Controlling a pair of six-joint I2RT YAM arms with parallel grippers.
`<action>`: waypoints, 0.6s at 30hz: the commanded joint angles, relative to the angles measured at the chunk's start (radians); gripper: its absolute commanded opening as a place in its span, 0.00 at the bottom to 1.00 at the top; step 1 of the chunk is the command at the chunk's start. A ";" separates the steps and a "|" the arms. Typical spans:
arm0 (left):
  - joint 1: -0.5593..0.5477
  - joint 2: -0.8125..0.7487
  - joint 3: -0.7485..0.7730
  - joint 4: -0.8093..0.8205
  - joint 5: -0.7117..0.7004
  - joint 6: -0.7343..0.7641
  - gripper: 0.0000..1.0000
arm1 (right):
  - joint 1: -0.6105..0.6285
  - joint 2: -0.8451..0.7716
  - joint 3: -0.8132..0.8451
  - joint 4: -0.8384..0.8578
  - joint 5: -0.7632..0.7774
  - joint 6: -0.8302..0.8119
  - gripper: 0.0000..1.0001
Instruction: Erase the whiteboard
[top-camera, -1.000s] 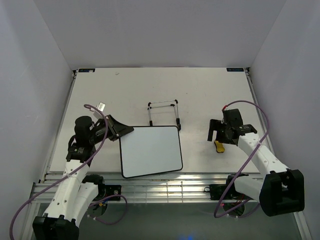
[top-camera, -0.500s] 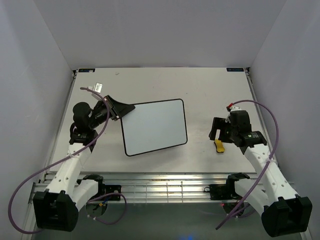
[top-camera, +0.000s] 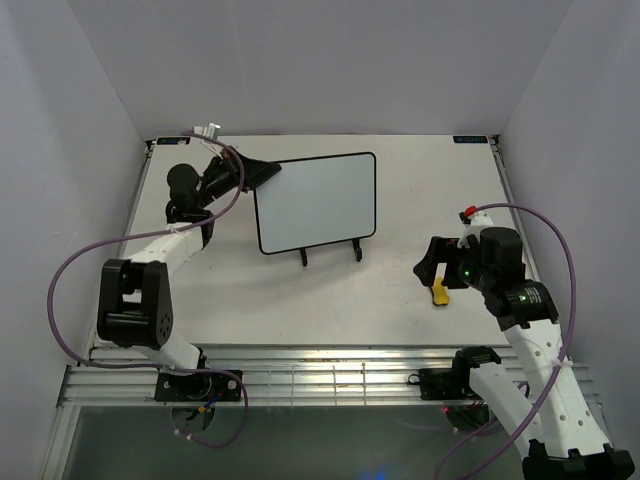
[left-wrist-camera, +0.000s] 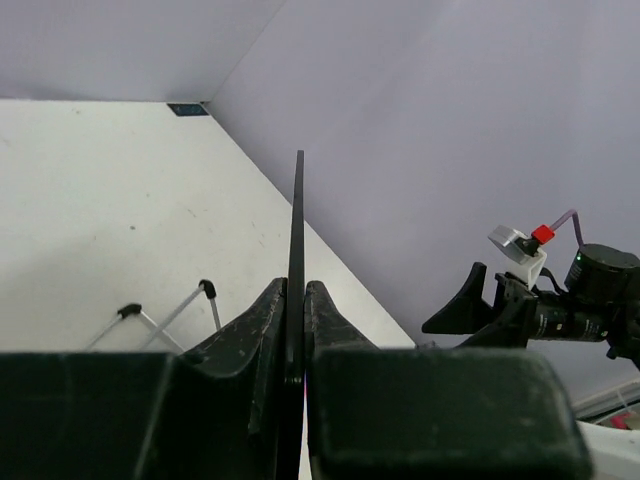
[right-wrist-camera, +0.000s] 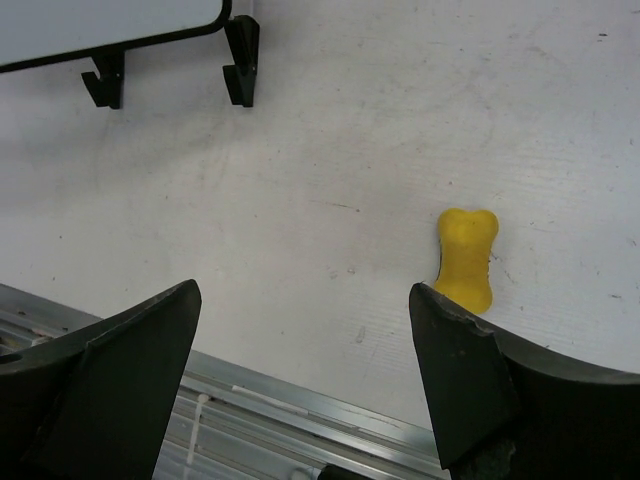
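A yellow eraser (right-wrist-camera: 466, 258) lies flat on the white bench (top-camera: 400, 190), well apart from the 2 black stand feet (right-wrist-camera: 241, 60).

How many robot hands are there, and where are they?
2. The left gripper pinches the whiteboard's left edge at the back; the right gripper hangs open near the yellow eraser. None seems hidden.

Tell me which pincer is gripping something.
The left pincer, shut on the edge of the whiteboard. The right pincer stands open and empty near the yellow eraser.
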 joint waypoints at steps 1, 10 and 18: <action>-0.003 0.060 0.113 0.219 0.077 -0.023 0.00 | -0.004 -0.011 0.033 -0.014 -0.062 -0.034 0.90; -0.001 0.311 0.303 0.286 0.155 -0.052 0.00 | -0.004 -0.009 0.039 -0.027 -0.085 -0.067 0.90; -0.012 0.396 0.296 0.392 0.149 -0.123 0.00 | -0.004 0.009 0.018 -0.019 -0.076 -0.082 0.90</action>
